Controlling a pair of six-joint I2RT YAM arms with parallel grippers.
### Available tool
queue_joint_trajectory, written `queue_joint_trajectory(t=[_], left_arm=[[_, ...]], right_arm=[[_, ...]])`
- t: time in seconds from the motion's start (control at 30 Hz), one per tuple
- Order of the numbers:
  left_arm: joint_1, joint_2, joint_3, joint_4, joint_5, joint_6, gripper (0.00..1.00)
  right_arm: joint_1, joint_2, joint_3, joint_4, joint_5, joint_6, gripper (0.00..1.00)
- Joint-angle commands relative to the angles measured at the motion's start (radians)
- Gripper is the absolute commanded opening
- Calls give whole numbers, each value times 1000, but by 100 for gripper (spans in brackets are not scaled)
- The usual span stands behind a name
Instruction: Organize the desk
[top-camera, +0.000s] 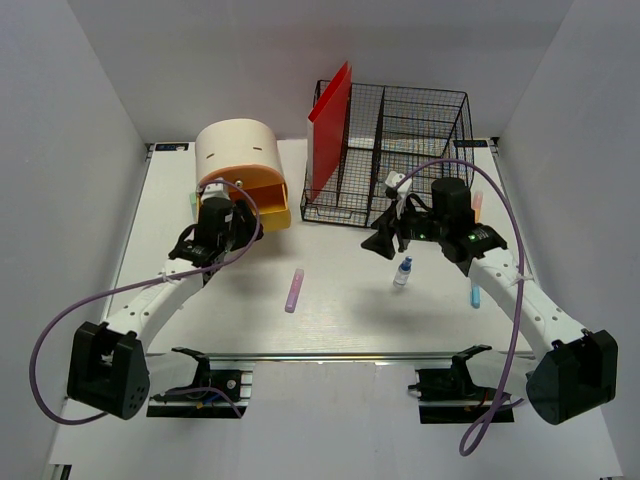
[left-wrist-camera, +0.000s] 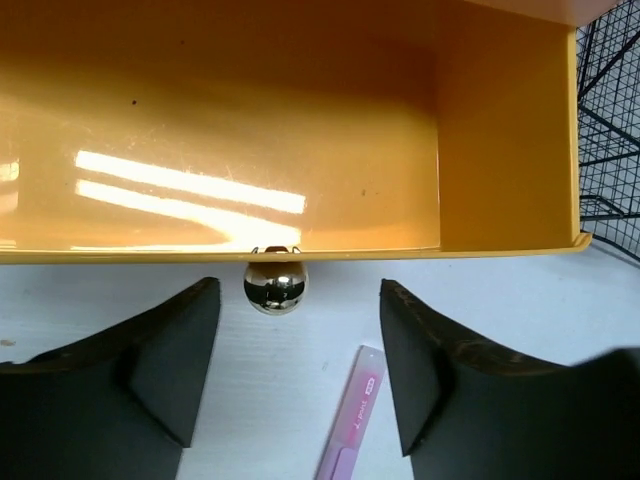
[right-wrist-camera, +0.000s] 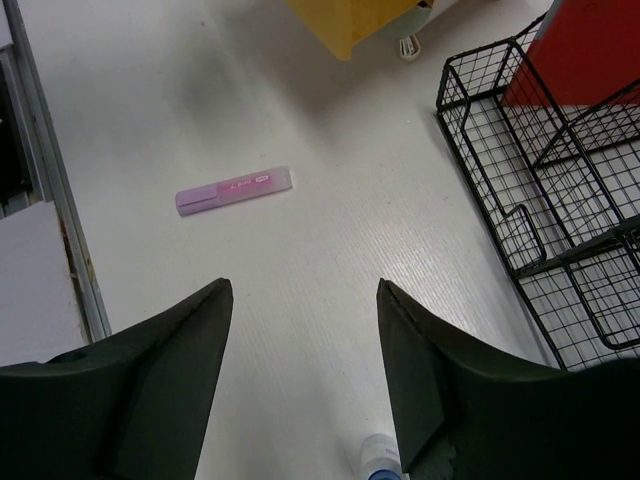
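The desk (top-camera: 340, 320) is a broad white tabletop filling the middle of the overhead view, with a metal rail (top-camera: 330, 355) along its near edge just ahead of the two arm bases. On its open middle lies a pink-lilac stick (top-camera: 294, 290), flat and apart from everything else, and to the right of it stands a small clear bottle (top-camera: 403, 271) with a blue top. At the far left sits a cream drawer box (top-camera: 238, 150) with its orange drawer (left-wrist-camera: 300, 130) pulled out and a shiny round knob (left-wrist-camera: 275, 285) on the front. At the far right stands a black wire basket (top-camera: 410, 150) with a red folder (top-camera: 330, 125) upright at its left end. The left gripper (left-wrist-camera: 300, 370) has its fingers spread, one on each side of the knob but not touching it. The right gripper (right-wrist-camera: 305, 380) is likewise spread wide with nothing between its fingers, hanging above the tabletop with the bottle just beneath (only its top shows from the wrist).
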Motion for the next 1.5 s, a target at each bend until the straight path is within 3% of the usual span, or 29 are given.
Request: queue_joint_trajectory(t=[0.0, 0.2, 0.37, 0.4, 0.53, 0.6, 0.67, 0.73, 0.77, 0.83, 0.87, 1.03, 1.47], left_arm=[[-5, -37, 39, -10, 20, 24, 76], [-5, -123, 53, -89, 57, 71, 78], [-5, -292, 41, -182, 221, 140, 73], [-5, -313, 42, -202, 247, 151, 71], [-5, -406, 71, -312, 376, 214, 44], [-5, -453, 87, -369, 393, 252, 30], [-14, -508, 76, -392, 387, 260, 35], [-14, -551, 49, -364, 398, 258, 54], [-14, -591, 29, -356, 396, 258, 70], [-14, -628, 13, -334, 387, 261, 79], [-14, -645, 9, -333, 378, 264, 84], [-14, -714, -25, -301, 350, 271, 86], [-14, -785, -59, -280, 350, 266, 88]], right_arm=[[-4, -21, -14, 28, -38, -27, 67], [-4, -21, -7, -15, -88, -110, 72], [-2, -51, 22, -109, -108, -255, 71], [-1, -58, 36, -132, -110, -301, 71], [-4, -102, 78, -379, -99, -693, 68], [-5, -104, 131, -458, -44, -753, 67], [-14, -87, 166, -561, -13, -770, 60], [-28, -87, 190, -607, 19, -753, 50], [-31, -94, 188, -613, 29, -735, 50], [-42, -146, 158, -606, 77, -713, 55], [-44, -168, 141, -595, 104, -702, 65], [-68, -262, 35, -604, 247, -762, 77], [-139, -157, -39, -540, 191, -846, 79]])
